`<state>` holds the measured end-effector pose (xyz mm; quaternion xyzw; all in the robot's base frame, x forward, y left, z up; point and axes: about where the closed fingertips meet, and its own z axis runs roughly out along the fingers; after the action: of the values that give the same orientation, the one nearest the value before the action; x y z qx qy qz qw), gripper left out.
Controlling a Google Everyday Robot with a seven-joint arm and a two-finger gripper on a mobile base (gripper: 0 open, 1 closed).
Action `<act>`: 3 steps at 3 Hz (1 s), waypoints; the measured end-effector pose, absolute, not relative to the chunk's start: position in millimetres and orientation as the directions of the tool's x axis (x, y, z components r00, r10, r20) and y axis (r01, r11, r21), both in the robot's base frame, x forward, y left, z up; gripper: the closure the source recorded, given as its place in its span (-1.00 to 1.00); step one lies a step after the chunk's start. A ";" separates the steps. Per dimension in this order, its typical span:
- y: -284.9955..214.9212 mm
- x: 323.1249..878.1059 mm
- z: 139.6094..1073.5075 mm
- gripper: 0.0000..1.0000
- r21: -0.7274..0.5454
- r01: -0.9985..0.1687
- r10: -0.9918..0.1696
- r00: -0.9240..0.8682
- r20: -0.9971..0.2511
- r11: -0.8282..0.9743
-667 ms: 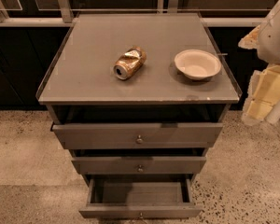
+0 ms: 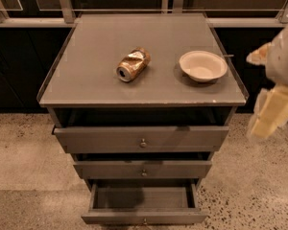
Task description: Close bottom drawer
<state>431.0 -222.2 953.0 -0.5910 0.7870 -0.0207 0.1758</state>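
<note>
That pale tool hangs at the cabinet's right side, well apart from the bottom drawer, which stands pulled far out near the floor. The tool is open. Probably it sits clear before dropping to push.

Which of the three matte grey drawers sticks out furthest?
The slim bottom drawer: its interior shows, while the middle drawer and top drawer are barely open. The gripper hangs off to the right.
</note>
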 end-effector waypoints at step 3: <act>-199.3 366.7 767.1 -1.00 0.000 -0.877 -0.701 -0.385 -0.600 0.481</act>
<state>366.7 -199.3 767.1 -0.4833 0.8162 0.1614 0.2722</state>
